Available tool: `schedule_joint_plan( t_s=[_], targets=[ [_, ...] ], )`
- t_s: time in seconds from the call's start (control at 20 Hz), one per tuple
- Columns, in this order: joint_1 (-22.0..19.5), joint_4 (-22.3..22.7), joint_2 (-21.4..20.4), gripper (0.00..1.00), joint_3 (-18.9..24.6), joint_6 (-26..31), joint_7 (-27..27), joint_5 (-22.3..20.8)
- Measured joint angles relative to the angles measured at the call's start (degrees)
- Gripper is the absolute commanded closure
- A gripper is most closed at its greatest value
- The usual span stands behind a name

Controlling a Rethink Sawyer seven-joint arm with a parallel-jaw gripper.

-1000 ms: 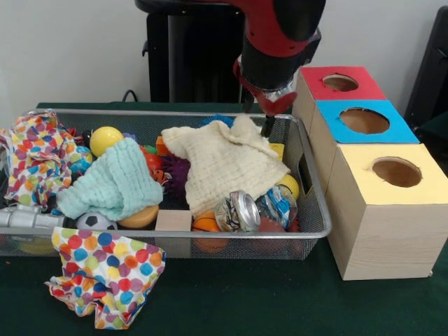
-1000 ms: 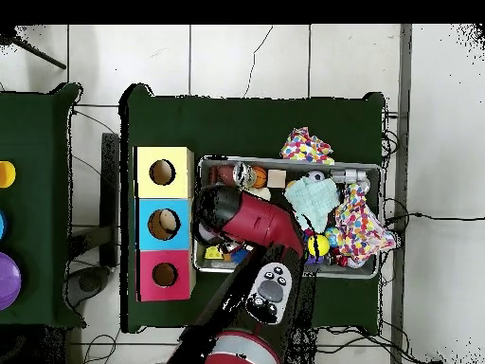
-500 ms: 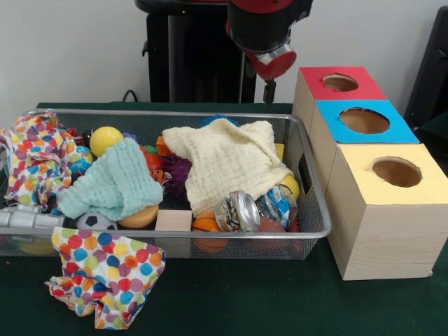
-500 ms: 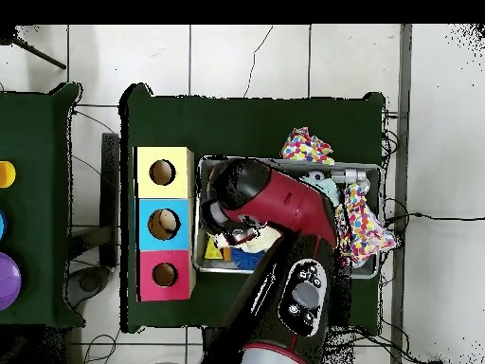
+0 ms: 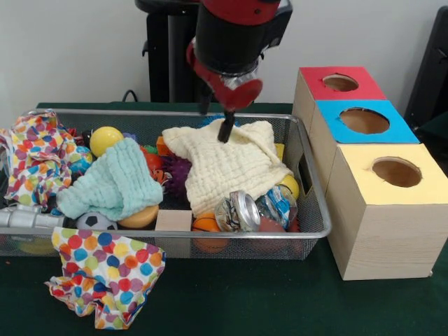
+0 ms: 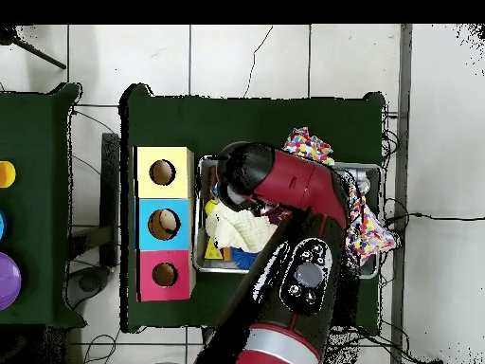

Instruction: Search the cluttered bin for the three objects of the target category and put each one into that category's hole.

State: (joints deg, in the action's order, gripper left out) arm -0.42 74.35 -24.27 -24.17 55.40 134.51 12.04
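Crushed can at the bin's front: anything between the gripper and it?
Nothing lies on the crushed can. The gripper hangs over the cream cloth behind it, and that cloth's front edge reaches the can.

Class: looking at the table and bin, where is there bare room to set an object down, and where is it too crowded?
Bare green table lies in front of the wire bin, between the polka-dot cloth and the yellow-topped box. The bin itself is packed: cream cloth, mint cloth, balls and a can leave no free patch.
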Motion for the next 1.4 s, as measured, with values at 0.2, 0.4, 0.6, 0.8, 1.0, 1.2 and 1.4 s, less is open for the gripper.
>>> schedule_joint_plan(
  t_s=[0.2,0.4,0.6,0.8,1.0,1.2,1.4],
  targets=[
    [-0.56,-1.68,1.94,0.00,-0.06,-6.95,0.00,-1.80],
    [-1.14,-3.27,4.38,0.00,-0.07,-11.65,0.00,-3.10],
    [-1.76,-3.89,6.42,0.00,-0.07,-11.85,0.00,-3.25],
    [-2.24,-3.86,7.54,0.00,-0.06,-11.86,0.00,-3.30],
    [-2.40,-3.42,7.99,0.00,-0.05,-11.86,0.00,-3.35],
    [-2.40,-2.92,7.99,0.00,-0.05,-11.86,0.00,-3.37],
    [-2.41,-2.66,8.07,0.00,-0.05,-11.86,0.00,-3.37]
  ],
)
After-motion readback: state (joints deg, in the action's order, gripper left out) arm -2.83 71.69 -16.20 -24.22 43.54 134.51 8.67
